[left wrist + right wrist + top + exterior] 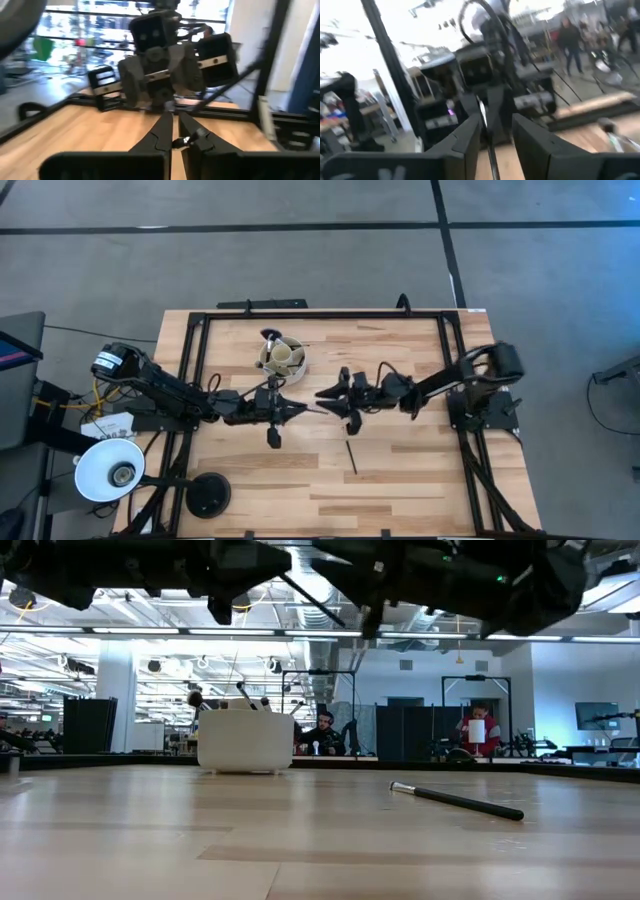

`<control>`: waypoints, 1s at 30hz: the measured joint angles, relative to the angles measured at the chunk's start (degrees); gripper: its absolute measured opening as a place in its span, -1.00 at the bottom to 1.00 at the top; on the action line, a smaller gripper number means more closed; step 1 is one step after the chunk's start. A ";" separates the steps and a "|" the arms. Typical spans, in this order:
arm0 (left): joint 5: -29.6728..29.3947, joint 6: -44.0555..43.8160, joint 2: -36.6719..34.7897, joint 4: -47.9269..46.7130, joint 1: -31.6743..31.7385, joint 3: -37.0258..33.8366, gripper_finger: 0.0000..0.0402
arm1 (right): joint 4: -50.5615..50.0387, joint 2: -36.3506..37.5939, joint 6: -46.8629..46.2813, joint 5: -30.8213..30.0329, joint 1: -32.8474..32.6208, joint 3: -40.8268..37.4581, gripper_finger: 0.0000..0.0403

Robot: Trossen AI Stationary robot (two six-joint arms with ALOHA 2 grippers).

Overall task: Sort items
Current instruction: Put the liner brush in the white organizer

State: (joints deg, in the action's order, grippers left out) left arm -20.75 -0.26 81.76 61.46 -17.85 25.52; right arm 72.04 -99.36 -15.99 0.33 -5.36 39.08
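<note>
Mid-table, above the wood, your left gripper (300,410) is clenched on a thin brush (312,411); your right gripper's (322,394) fingers stand parted around it. Another brush (352,457) lies nearby.

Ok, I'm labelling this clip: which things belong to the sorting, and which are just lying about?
Job: held brush, loose brush, cupped brushes, cup, left claw, right claw.
Lying about: lamp, black stand.

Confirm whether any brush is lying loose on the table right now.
Yes. In the low view one dark-handled brush with a silvery ferrule lies flat on the bare wooden table, off to one side of the cream cup.
</note>
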 joint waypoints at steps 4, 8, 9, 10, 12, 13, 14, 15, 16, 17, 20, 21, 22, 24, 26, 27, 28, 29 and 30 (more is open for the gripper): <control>-7.76 0.61 0.00 -0.12 0.34 0.00 -0.92 | -14.35 9.56 0.00 -0.01 1.33 -2.75 -0.40; -17.54 4.48 0.00 -1.09 2.65 0.00 -0.93 | -32.10 15.99 -0.02 -0.10 0.79 -3.77 -0.37; -19.65 4.75 -0.02 -1.74 3.63 0.00 -0.93 | -35.31 16.99 -0.02 -0.27 0.45 -3.77 -0.37; -21.44 4.79 -0.02 -2.61 4.79 0.00 -0.93 | -37.03 17.71 -0.02 -0.34 0.13 -3.77 -0.37; -23.39 4.44 -0.02 -4.91 7.62 0.00 -0.92 | -38.87 18.34 0.00 -0.38 -0.36 -3.72 -0.37; -23.53 3.74 -0.02 -6.59 9.12 0.00 -0.92 | -39.11 18.39 0.00 -0.41 -0.52 -3.75 -0.37; -23.62 2.57 -0.02 -8.52 10.58 0.00 -0.92 | -39.07 18.41 -0.02 -0.49 -0.66 -3.75 -0.38; -23.63 1.32 -0.02 -10.22 11.93 0.00 -0.93 | -38.97 18.50 -0.02 -0.49 -0.68 -3.75 -0.38; -23.63 0.24 -0.02 -11.68 13.24 0.00 -0.93 | -38.84 18.52 0.00 -0.49 -0.62 -3.75 -0.39; -23.63 -0.19 -0.02 -12.67 14.32 0.00 -0.93 | -38.87 18.52 0.00 -0.49 -0.52 -3.75 -0.39; -23.62 0.03 -0.02 -13.18 16.52 -0.02 -0.92 | -38.99 18.52 -0.02 -0.53 -0.51 -3.75 -0.39; -23.61 0.39 -0.04 -12.76 17.04 -0.02 -0.91 | -38.99 18.52 -0.02 -0.53 -0.51 -3.75 -0.39; -23.59 1.23 -0.10 -12.48 17.55 -0.02 -0.91 | -39.02 18.52 -0.01 -0.53 -0.51 -3.75 -0.39; -23.59 1.78 -0.40 -12.48 18.58 -0.02 -0.93 | -39.02 18.52 -0.01 -0.53 -0.51 -3.74 -0.39; -23.59 1.83 -0.42 -12.55 19.89 -0.02 -0.93 | -39.03 18.52 0.00 -0.53 -0.51 -3.74 -0.39; -23.59 1.86 -0.42 -12.58 20.66 -0.02 -0.93 | -39.05 18.52 -0.02 -0.53 -0.51 -3.75 -0.39; -23.59 1.89 -0.42 -12.58 21.52 -0.02 -0.92 | -39.05 18.52 -0.01 -0.53 -0.51 -3.74 -0.39; -23.56 1.86 -0.42 -12.82 22.33 -0.02 -0.92 | -39.05 18.52 -0.01 -0.53 -0.51 -3.73 -0.39; -23.16 1.66 -0.42 -13.40 23.14 -0.02 -0.91 | -39.05 18.52 0.00 -0.53 -0.51 -3.75 -0.39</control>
State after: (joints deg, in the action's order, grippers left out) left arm -43.91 1.41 81.34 48.06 5.30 25.50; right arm 32.99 -80.84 -15.99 -0.21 -5.87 35.33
